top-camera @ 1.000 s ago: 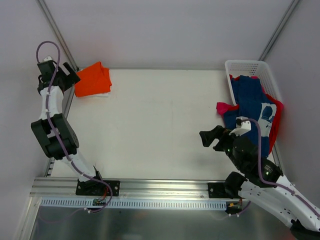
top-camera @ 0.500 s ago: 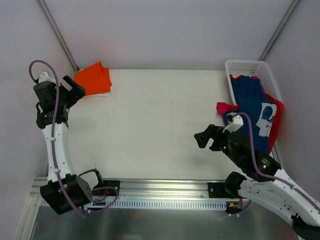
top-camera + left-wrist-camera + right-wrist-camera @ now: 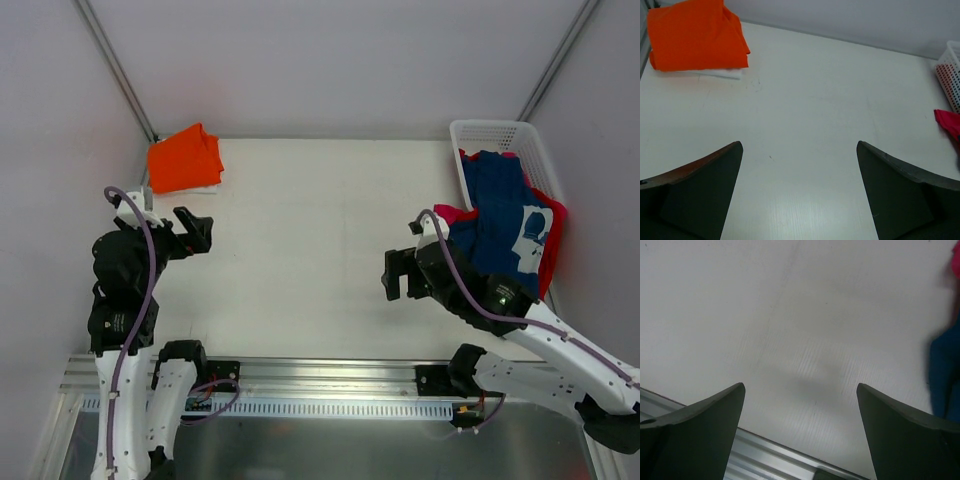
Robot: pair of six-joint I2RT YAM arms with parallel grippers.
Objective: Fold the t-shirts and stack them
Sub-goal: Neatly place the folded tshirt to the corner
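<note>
A: Next shirt, where?
B: Navy t-shirt (image 3: 497, 200) over pink-red t-shirt (image 3: 449, 214), spilling from basket (image 3: 488, 133). Long axis runs near-to-far, just right of the right gripper (image 3: 398, 273). Right arm is nearer.
A: Grippers?
B: Both wide, empty. Left gripper (image 3: 196, 231) sits nearer the folded orange t-shirt (image 3: 185, 160), at the table (image 3: 310, 220) far-left corner.

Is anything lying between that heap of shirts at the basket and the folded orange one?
Nothing visible does. Only table surface lies between the navy shirt and the orange shirt.
</note>
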